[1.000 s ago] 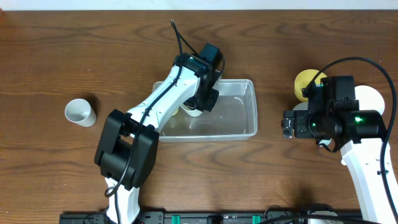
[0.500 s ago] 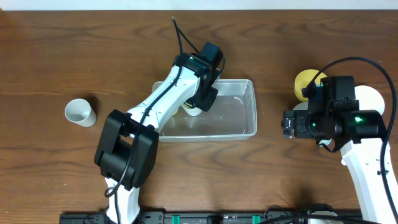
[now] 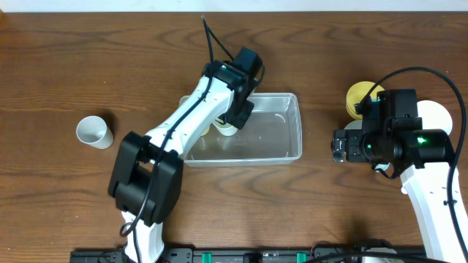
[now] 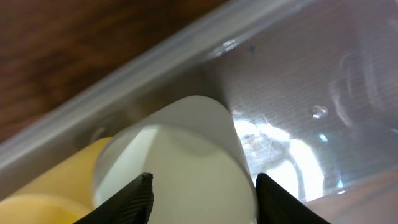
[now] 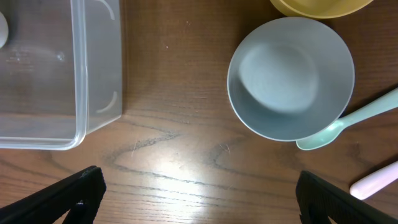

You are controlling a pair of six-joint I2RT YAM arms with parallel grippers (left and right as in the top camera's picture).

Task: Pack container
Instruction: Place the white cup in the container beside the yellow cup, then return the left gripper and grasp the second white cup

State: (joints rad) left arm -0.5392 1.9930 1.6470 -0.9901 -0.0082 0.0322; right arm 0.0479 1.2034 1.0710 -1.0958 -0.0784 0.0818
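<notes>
The clear container (image 3: 281, 146) sits mid-table. My left gripper (image 3: 232, 120) reaches into it just left of its middle. In the left wrist view a white cup (image 4: 186, 155) lies inside against the container wall (image 4: 155, 59), next to a yellow piece (image 4: 50, 186). My left gripper (image 4: 204, 193) is open, one finger over the cup's mouth and the other just outside its rim. My right gripper (image 5: 199, 193) is open with nothing in it, over bare wood to the right of the container (image 5: 93, 74).
A second white cup (image 3: 94, 131) stands alone at the table's left. On the right are a yellow bowl (image 3: 360, 97), a grey-blue bowl (image 5: 290, 78), a mint spoon (image 5: 348, 121) and a pink utensil (image 5: 376, 180).
The left gripper's jaws have spread apart from shut on the white cup inside the container, and the cup has shifted slightly left. The right arm has not moved.
</notes>
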